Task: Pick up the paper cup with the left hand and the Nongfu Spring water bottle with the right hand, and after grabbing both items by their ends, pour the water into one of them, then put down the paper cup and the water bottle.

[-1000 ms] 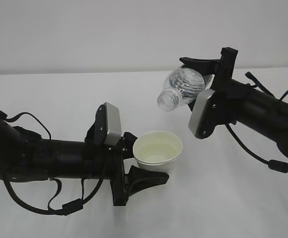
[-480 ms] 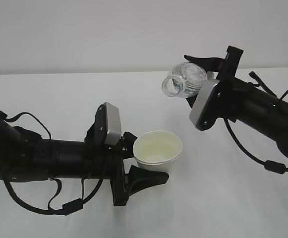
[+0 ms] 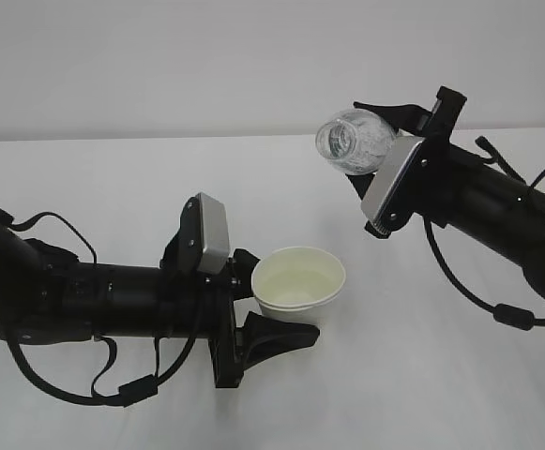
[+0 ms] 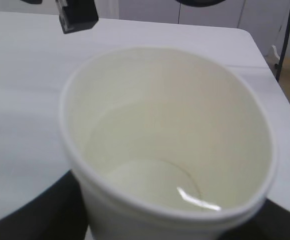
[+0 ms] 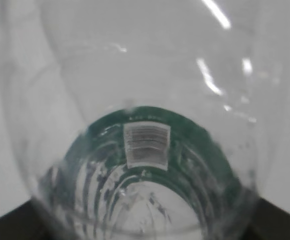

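The off-white paper cup (image 3: 298, 286) stands upright in my left gripper (image 3: 272, 302), shut on its lower wall. In the left wrist view the cup (image 4: 169, 115) fills the frame, with clear water (image 4: 154, 187) pooled at its bottom and a dark finger (image 4: 30, 220) beside it. My right gripper (image 3: 386, 142) is shut on the base end of the Nongfu Spring water bottle (image 3: 356, 141). The bottle lies about level, above and to the right of the cup, with its open mouth facing left. The right wrist view looks along the bottle (image 5: 145, 100) past its green label (image 5: 149, 145).
The white table (image 3: 113, 187) runs back to a plain pale wall. The left arm (image 3: 84, 300) lies low across the front left, and the right arm (image 3: 497, 211) slants in from the right. Part of the right arm (image 4: 77, 15) shows at the top of the left wrist view.
The right gripper has turned the bottle almost in place, and its mouth has swung from pointing down at the cup to about level. The left arm and cup have not moved.
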